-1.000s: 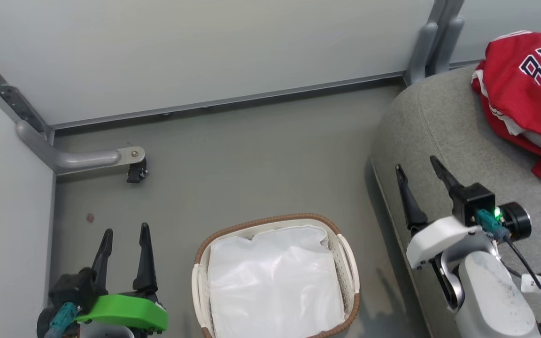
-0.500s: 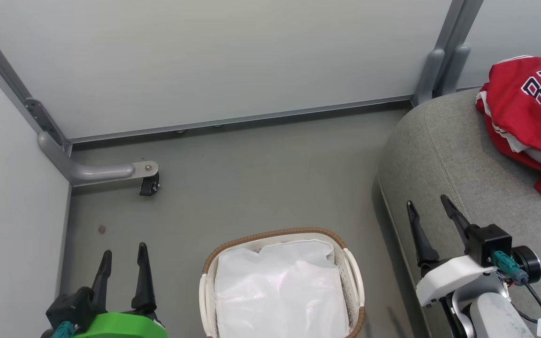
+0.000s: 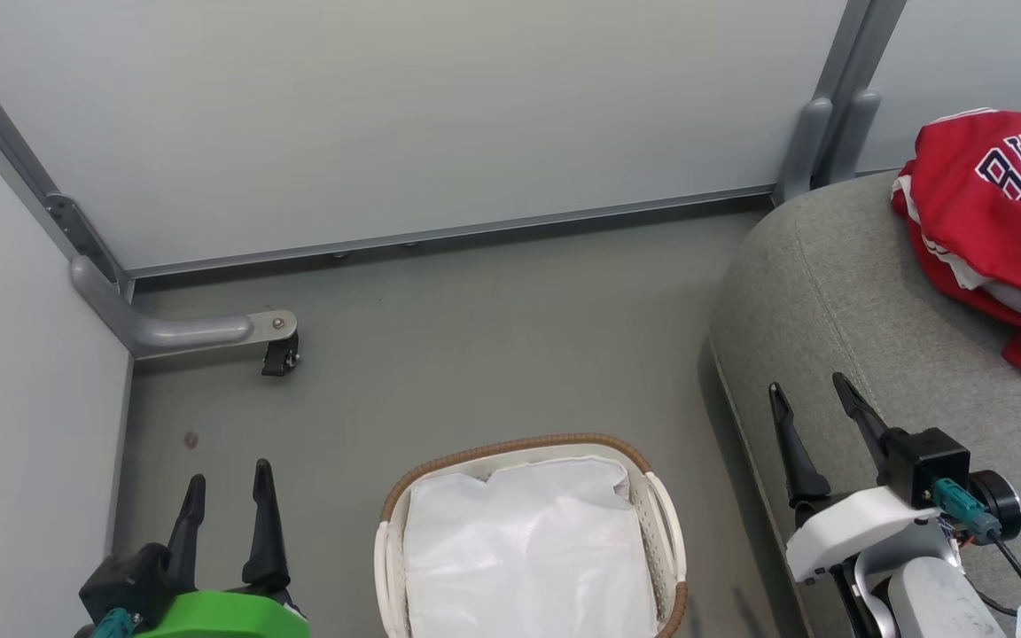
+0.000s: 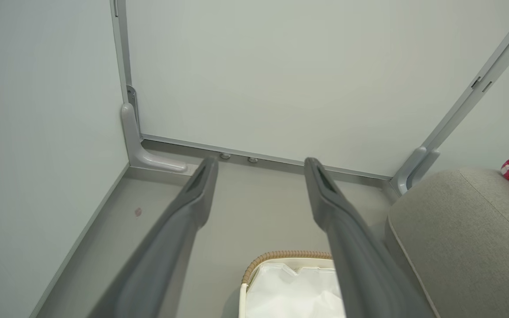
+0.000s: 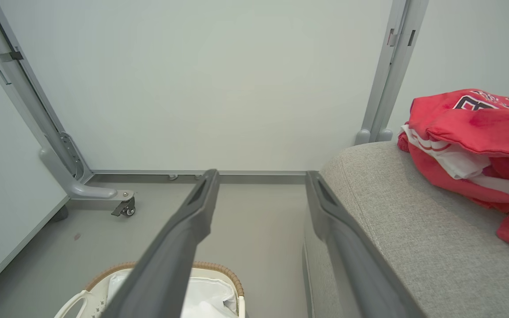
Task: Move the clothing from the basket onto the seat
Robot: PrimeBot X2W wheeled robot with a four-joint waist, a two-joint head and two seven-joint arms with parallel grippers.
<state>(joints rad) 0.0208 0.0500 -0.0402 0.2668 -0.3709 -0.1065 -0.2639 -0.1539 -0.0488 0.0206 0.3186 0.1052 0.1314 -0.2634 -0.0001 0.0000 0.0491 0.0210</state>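
**Desk:** Where's the clothing?

**Operator:** I see the clothing [image 3: 989,213] heaped on the seat [image 3: 838,301], at two o'clock in my head view. The basket [image 3: 510,443] sits on the floor [image 3: 475,337] at six o'clock, its white liner [image 3: 528,549] showing inside.

**Desk:** And the grippers?

**Operator:** My left gripper [image 3: 229,471] hangs at seven o'clock, jaws apart, holding nothing. My right gripper [image 3: 806,383] hovers at four o'clock above the seat's edge, jaws spread too, empty, well apart from the clothing.
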